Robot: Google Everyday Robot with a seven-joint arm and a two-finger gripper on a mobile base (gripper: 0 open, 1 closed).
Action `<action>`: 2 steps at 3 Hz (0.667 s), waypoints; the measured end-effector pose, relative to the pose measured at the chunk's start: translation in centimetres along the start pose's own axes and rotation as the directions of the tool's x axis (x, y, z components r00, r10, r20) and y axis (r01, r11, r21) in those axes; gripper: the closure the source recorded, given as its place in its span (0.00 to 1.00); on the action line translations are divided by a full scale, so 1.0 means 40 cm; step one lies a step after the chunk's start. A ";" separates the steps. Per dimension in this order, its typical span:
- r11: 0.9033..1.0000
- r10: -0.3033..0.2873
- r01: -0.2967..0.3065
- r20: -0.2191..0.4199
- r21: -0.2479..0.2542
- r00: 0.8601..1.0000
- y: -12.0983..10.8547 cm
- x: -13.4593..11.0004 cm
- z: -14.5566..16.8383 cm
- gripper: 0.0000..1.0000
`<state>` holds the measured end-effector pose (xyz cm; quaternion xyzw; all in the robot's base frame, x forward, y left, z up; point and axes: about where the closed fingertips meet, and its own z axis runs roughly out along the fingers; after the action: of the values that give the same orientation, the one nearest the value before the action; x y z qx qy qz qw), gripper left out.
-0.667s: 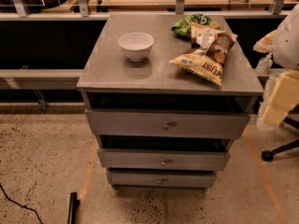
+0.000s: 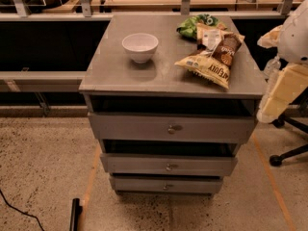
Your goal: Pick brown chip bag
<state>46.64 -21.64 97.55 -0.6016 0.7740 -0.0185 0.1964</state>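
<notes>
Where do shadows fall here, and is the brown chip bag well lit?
Camera view: the bowl casts a soft shadow forward on the cabinet top; the brown chip bag is evenly lit, no glare; the gripper is in view at right, with the pale arm.

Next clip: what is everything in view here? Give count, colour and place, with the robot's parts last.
drawer cabinet: one, grey, centre, three drawers
bowl: one, white, cabinet top, left of centre
brown chip bag: one, dark brown, cabinet top at right, lying against the green bag
green bag: one, green, back right of the cabinet top, behind the brown chip bag
chair base: one, black, floor at right
cable: one, black, floor at bottom left
robot arm: one, white and cream, right edge
gripper: one, cream, right edge
</notes>
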 end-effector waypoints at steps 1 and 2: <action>0.997 0.033 -0.041 0.137 0.058 0.990 -0.137 -0.011 0.045 0.00; 0.990 0.066 -0.104 0.329 0.099 0.942 -0.268 -0.016 0.113 0.00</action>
<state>58.16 -23.06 96.39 -0.5501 0.7540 0.0450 0.3561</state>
